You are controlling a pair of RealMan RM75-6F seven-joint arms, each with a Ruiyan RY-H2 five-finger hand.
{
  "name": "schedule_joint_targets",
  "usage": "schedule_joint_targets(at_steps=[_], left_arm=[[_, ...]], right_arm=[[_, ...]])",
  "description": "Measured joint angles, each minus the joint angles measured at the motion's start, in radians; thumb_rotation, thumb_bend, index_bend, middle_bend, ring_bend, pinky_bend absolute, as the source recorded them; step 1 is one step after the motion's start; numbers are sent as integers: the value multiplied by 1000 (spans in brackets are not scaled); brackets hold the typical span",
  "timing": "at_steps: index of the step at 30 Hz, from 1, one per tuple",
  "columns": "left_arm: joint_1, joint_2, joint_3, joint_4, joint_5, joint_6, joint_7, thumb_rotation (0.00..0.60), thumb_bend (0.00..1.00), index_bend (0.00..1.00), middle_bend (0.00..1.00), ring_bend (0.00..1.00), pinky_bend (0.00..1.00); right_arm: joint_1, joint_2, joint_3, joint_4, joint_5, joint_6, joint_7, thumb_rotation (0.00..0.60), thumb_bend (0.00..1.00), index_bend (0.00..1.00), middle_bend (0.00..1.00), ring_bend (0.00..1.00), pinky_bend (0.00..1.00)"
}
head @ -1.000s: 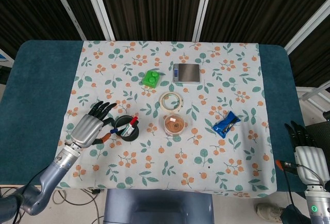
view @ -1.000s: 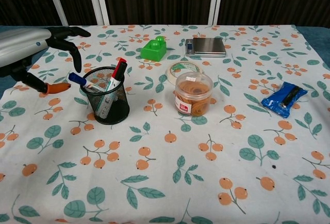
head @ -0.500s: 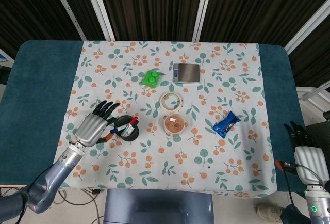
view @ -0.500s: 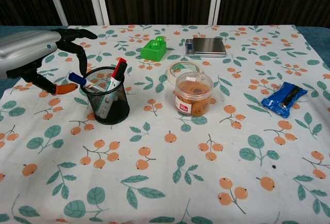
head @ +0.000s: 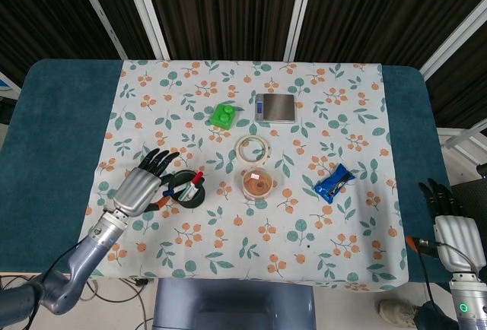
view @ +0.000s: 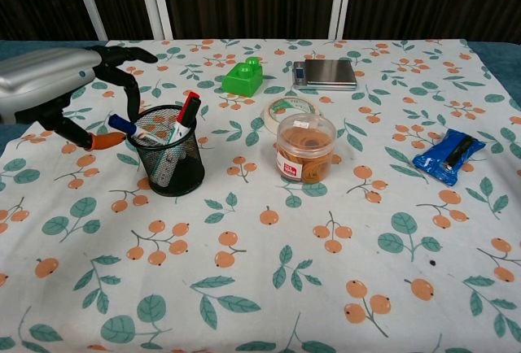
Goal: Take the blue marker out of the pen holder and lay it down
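Left hand (view: 50, 80), fingers spread and empty, just left of the black mesh pen holder (view: 167, 160), in which the blue marker (view: 127, 127) stands tilted beside a red marker (view: 185, 115); right hand (head: 455, 229), fingers apart, off the table's right edge.

I am counting three markers standing in one pen holder (view: 168, 161): one blue marker, one red marker and one black marker.

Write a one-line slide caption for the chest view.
Left hand hovers open beside the black mesh pen holder, blue marker still inside.
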Motion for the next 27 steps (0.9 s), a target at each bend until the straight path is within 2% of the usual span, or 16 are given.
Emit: schedule_joint_targets(at_steps=[7, 19, 27], left_arm=[[-7, 1, 0, -7, -3, -1, 5, 600, 309, 530, 52, 0, 0], [-12, 21, 0, -32, -2, 8, 3, 600, 370, 554, 55, 0, 0], [4, 95, -4, -133, 27, 64, -9, 600, 371, 553, 55, 0, 0]], right_arm=[[0, 0, 0, -1, 1, -1, 2, 600, 110, 73, 0, 43, 169], [1, 1, 0, -3, 3, -3, 4, 600, 110, 73, 0, 43, 169], [1, 2, -2, -4, 0, -5, 4, 600, 110, 73, 0, 43, 169]])
